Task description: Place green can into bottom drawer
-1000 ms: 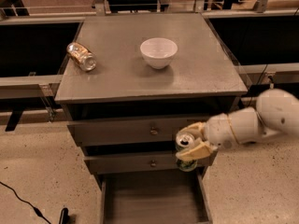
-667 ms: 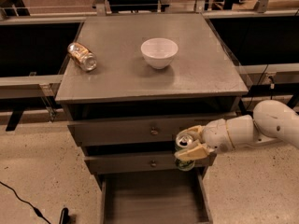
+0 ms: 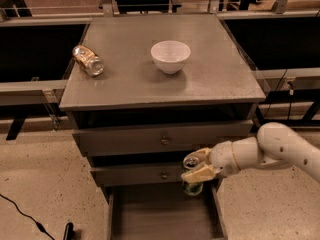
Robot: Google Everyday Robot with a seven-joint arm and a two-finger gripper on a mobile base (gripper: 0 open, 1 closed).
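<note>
My gripper (image 3: pixel 198 166) is shut on the green can (image 3: pixel 192 176), which stands upright with its silver top showing. I hold it in front of the middle drawer, just above the far right part of the open bottom drawer (image 3: pixel 162 216). The bottom drawer is pulled out, a shallow grey tray. My white arm (image 3: pixel 270 149) reaches in from the right.
An orange-tan can (image 3: pixel 88 60) lies on its side at the left of the cabinet top (image 3: pixel 125 84). A white bowl (image 3: pixel 170 56) stands near the top's middle. Two upper drawers with brass knobs (image 3: pixel 165 140) are shut. A black cable (image 3: pixel 25 216) lies on the floor at the left.
My arm has drawn lower and the can has sunk slightly toward the open bottom drawer. The can and bowl on top have not moved.
</note>
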